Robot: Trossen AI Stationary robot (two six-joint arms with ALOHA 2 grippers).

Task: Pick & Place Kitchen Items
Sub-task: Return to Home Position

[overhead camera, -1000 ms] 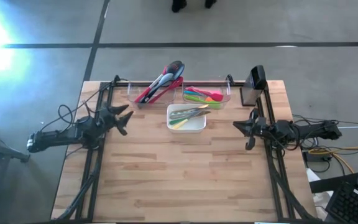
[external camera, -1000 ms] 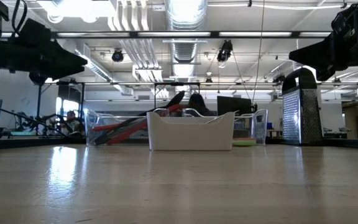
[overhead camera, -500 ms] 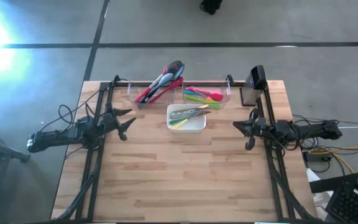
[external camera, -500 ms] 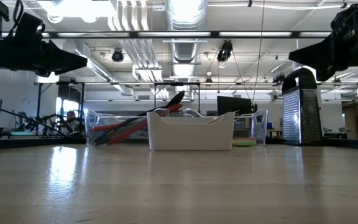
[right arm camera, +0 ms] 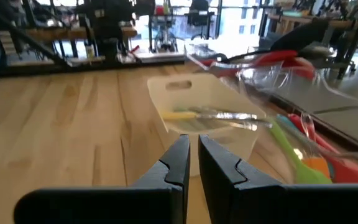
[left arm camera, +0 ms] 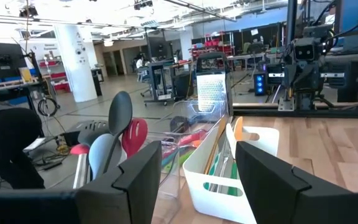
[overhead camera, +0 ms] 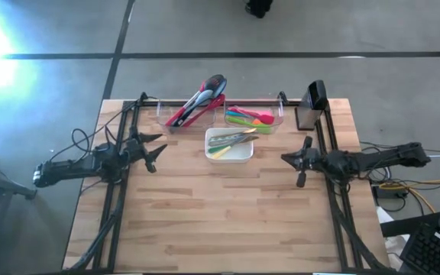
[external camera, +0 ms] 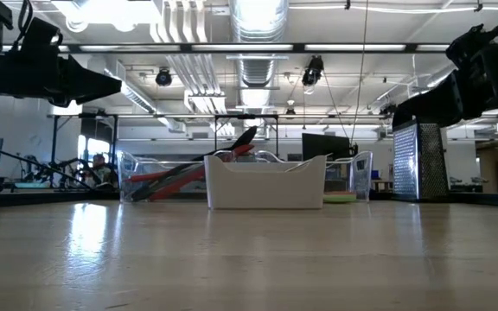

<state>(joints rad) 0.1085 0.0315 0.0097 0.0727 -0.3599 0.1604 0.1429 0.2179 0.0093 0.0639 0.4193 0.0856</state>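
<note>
— Kitchen items (overhead camera: 205,99), where are they all?
— Let me start with the big things. The wooden table (overhead camera: 228,221) is under it all. The left arm (overhead camera: 82,164) hangs over its left edge. The right arm (overhead camera: 365,159) hangs over its right side. Both are up off the wood.
— Are the hands holding something?
— No. The left gripper (left arm camera: 197,152) has its fingers (left arm camera: 143,168) half open, and they hold nothing. The right gripper (right arm camera: 193,142) has its fingers pressed almost together, with only a thin crack, and it holds nothing too.
— And the boxes?
— Two clear bins sit side by side at the far edge. The left clear bin (overhead camera: 166,114) holds long red, black and grey spoons that poke out over its rim. The right clear bin (overhead camera: 279,114) holds bright ones: green, blue, pink and orange. Just in front of the bins, about in the middle, sits the white dish (overhead camera: 239,155). A yellow knife (overhead camera: 220,152) and some silver ones lean in it.
— Anything else?
— A metal grater (external camera: 418,160) stands upright to the right of the bins.
</note>
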